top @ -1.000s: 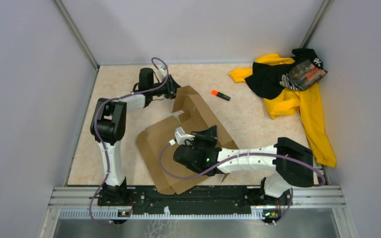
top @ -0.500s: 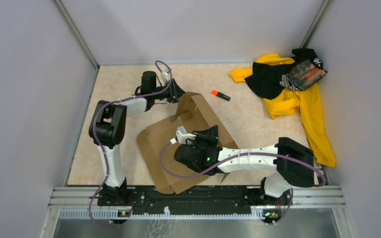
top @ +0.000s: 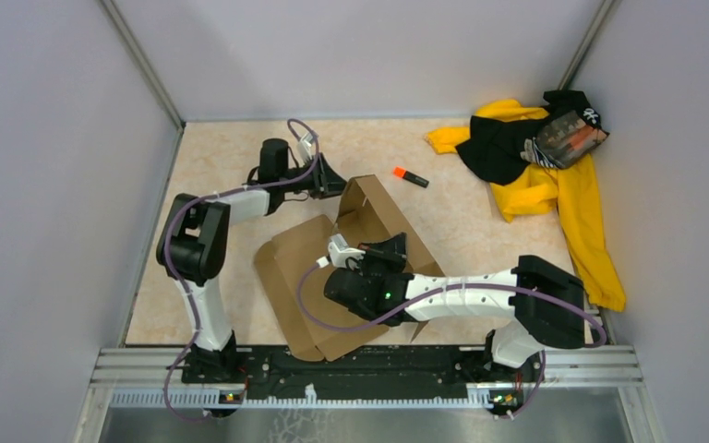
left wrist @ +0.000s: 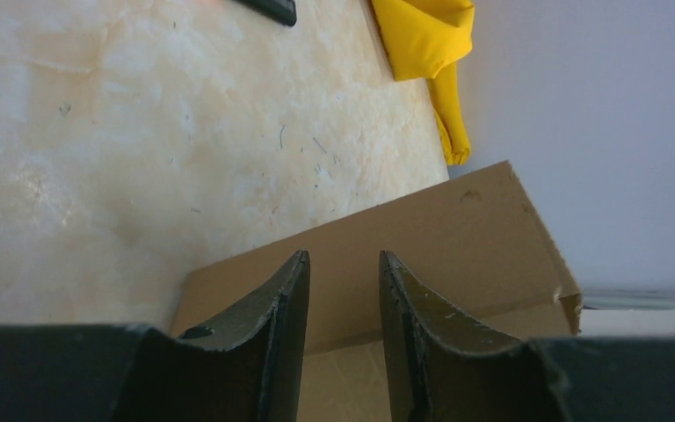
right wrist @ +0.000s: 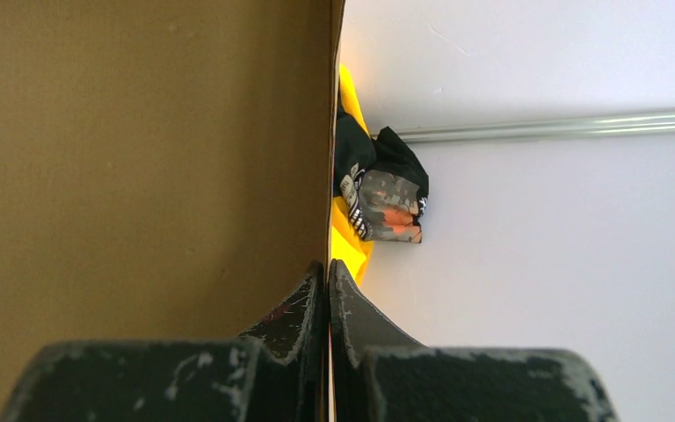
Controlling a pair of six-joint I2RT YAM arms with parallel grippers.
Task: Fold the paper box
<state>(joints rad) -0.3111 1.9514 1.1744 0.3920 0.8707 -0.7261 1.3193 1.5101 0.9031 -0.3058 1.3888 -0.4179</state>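
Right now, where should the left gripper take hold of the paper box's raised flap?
Probably the free upper edge of the raised flap on the paper box, approached from the far-left side, where the open left gripper faces it. The flap stands up as a thin sheet, so the jaws can straddle it. The right gripper is shut on another panel's edge.

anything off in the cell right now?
Unrelated clutter: a yellow-and-black clothing pile heaped in the far right corner, and an orange marker loose on the table just beyond the paper box. The box lies skewed, one flap raised.
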